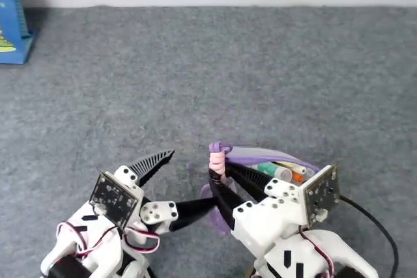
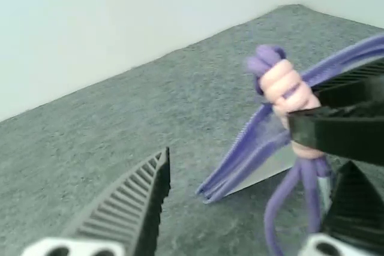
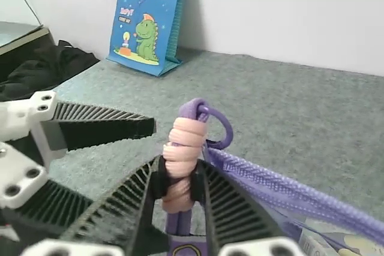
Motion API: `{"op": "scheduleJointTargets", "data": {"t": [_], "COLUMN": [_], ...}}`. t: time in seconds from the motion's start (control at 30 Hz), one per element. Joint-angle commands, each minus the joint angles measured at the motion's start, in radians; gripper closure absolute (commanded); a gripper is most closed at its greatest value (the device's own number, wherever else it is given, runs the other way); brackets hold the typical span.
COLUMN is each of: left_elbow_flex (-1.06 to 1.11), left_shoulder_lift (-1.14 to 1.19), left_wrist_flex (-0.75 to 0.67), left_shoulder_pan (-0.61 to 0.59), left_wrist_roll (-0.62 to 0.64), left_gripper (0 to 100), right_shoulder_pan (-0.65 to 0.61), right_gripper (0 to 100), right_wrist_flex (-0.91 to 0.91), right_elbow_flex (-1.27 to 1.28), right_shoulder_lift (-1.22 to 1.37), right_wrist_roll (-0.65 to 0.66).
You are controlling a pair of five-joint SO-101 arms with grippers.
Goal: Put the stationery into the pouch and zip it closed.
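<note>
Item 1. Pouch (image 1: 260, 155): purple, soft-sided, flat and elongated, lying on the grey table cover (image 1: 195, 76). Mouth gaping along the top, zip not drawn. Zip tape (image 3: 282, 187) ribbed and finely toothed, in the same purple.

Contents. Stationery (image 1: 281, 172): several slim cylindrical pens or markers, lying lengthwise inside the pouch. One teal-green barrel with a pale end, one orange; the rest too hidden to tell.

Item 2. Zip pull (image 3: 183, 139): pink cord wound in a tight coil, topped by a purple cord loop. Standing upright at the end of the pouch.

Item 3. Right gripper (image 3: 180, 170): black ridged plastic fingers on a white body, pinched onto the lower coil of the zip pull, directly over the end of the pouch.

Item 4. Left gripper (image 1: 194, 179): same build, fingers spread wide, holding nothing. Just beside the pull end of the pouch, one finger angled away from the pouch and the other pointing at it.

Item 5. Table cover: grey, felt-like, matte, under the pouch.

Item 6. Gift bag (image 1: 12, 24): blue, glossy card, cartoon dinosaur print. Upright against the wall, well apart from the pouch.
</note>
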Motion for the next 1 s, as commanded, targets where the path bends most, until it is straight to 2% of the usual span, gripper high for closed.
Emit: {"op": "scheduleJointTargets", "data": {"t": [0.0, 0.13, 0.3, 0.53, 0.77, 0.97], "left_elbow_flex": [-0.01, -0.045, -0.14, -0.153, -0.143, -0.025], "left_shoulder_lift": [-0.008, -0.008, -0.008, -0.009, -0.008, -0.003], "left_wrist_flex": [-0.029, -0.009, 0.084, 0.094, 0.086, -0.046], "left_shoulder_pan": [-0.043, -0.075, -0.086, -0.086, -0.086, -0.078], "left_wrist_roll": [0.014, 0.014, 0.014, 0.014, 0.009, 0.009], "left_gripper": [60, 60, 60, 60, 60, 60], "right_shoulder_pan": [-0.01, -0.01, -0.005, -0.004, 0.045, 0.045], "right_gripper": [99.1, 99.1, 99.1, 99.1, 99.1, 99.1], "right_wrist_flex": [0.01, 0.05, 0.117, 0.119, 0.145, 0.147], "right_elbow_flex": [-0.098, -0.176, -0.206, -0.209, -0.209, -0.209], "right_shoulder_lift": [0.013, 0.013, 0.013, -0.053, -0.058, -0.058], "right_wrist_roll": [0.023, 0.023, 0.029, 0.06, 0.08, 0.077]}}
